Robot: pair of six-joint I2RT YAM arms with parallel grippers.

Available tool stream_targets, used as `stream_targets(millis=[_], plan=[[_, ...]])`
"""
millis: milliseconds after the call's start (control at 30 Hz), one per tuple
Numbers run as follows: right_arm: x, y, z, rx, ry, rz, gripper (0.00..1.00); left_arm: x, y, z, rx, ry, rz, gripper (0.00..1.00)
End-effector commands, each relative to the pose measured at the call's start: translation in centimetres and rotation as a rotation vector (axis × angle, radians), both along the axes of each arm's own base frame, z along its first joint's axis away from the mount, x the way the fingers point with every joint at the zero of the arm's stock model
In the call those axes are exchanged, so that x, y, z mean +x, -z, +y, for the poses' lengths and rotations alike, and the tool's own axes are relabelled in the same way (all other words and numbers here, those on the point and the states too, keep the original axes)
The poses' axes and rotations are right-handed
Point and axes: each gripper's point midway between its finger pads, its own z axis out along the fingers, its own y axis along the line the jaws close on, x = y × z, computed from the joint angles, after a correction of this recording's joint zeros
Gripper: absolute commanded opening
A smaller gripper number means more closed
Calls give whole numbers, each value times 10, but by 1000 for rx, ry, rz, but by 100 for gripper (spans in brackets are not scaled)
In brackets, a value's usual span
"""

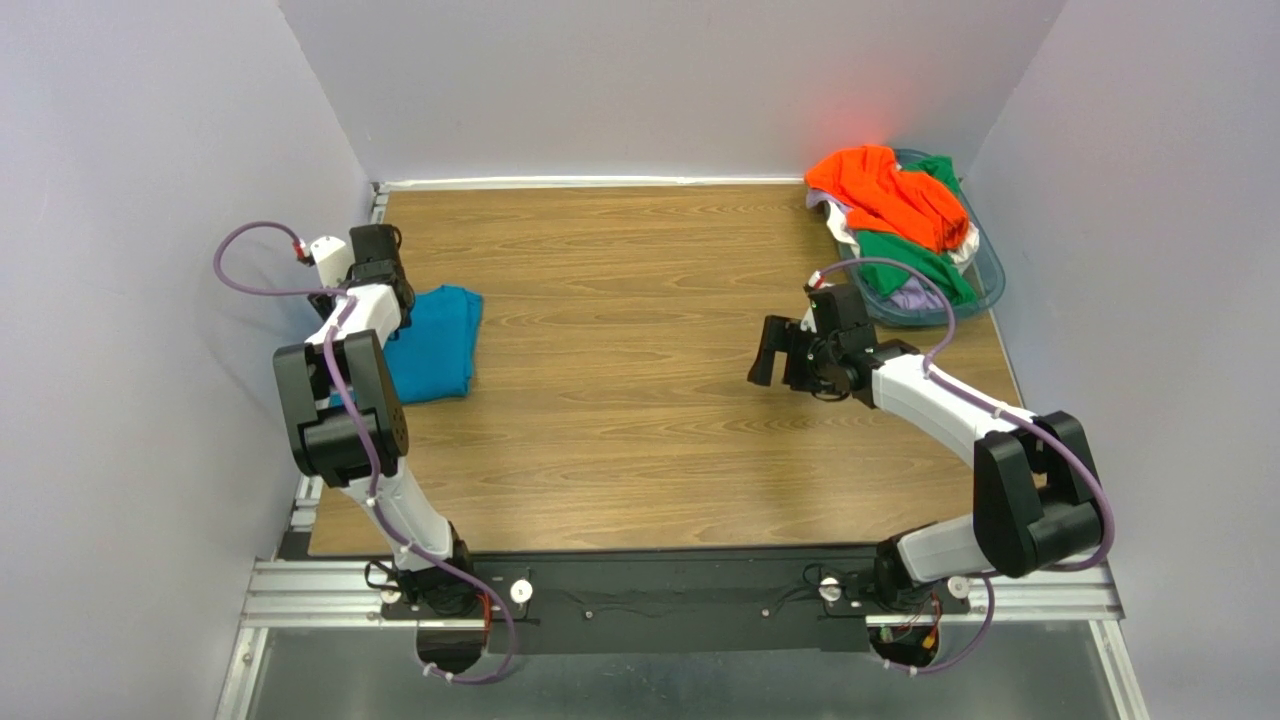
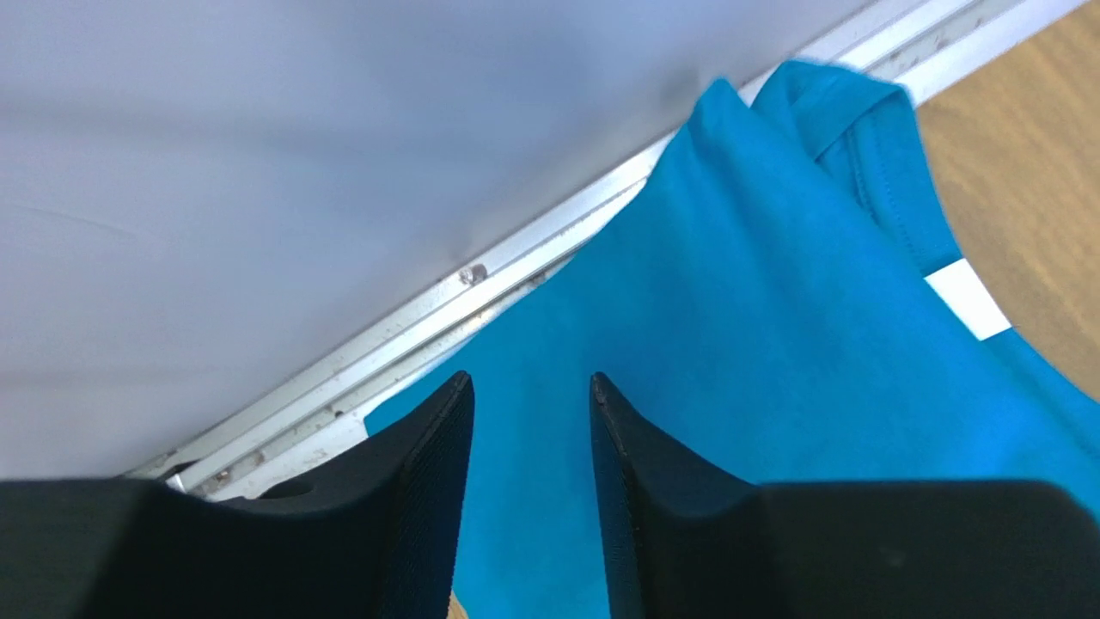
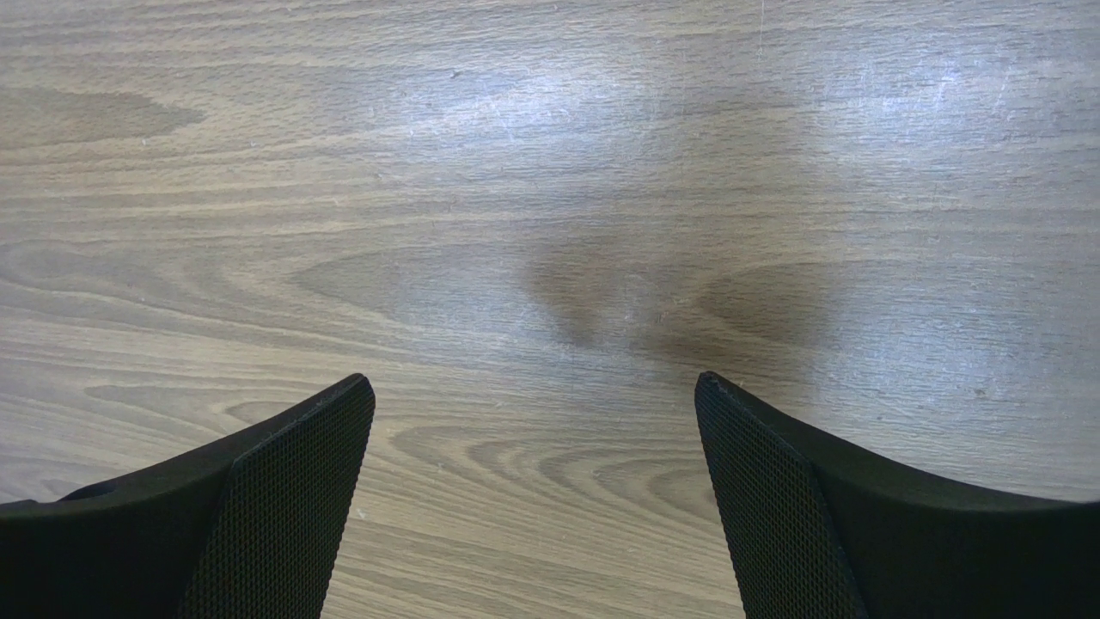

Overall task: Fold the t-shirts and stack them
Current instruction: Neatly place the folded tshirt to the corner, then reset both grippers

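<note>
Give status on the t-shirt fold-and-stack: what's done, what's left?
Done: the teal-blue t-shirt lies folded at the table's left edge.
In hand: nothing. The left gripper hovers over it, fingers slightly apart. The right gripper is open over bare wood.
Left: the orange t-shirt, green t-shirt and a pale one are heaped unfolded in the plastic basket.

Teal-blue t-shirt (image 1: 433,345): folded to a rough rectangle, lying flat at the left edge of the worktop (image 1: 646,390), one edge overlapping the side rail. White neck label (image 2: 968,298) faces up beside the collar.

Orange t-shirt (image 1: 887,195): crumpled, topmost of a heap in the clear basket (image 1: 984,285), far right corner. Green t-shirt (image 1: 935,270) and pale lavender-white t-shirt (image 1: 902,308): bunched beneath it, unfolded.
</note>
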Motion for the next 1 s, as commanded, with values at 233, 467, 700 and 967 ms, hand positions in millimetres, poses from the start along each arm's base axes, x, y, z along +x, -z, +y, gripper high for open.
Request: stream_targets(millis=[233,467,700,967], plan=[[0,-3,-11,-34,27,-10,100,8,-68,-18,-61,6,-217,93],[4,-35,-22,-45,91,-97,100,19,-141,-124,-184,320,-478,98],[-10,-67,-42,-55,184,-189,100,-22,-206,-256,-381,751,-771,98],[-32,-83,-64,-46,294,-264,100,-63,-177,-346,-554,967,-717,98]])
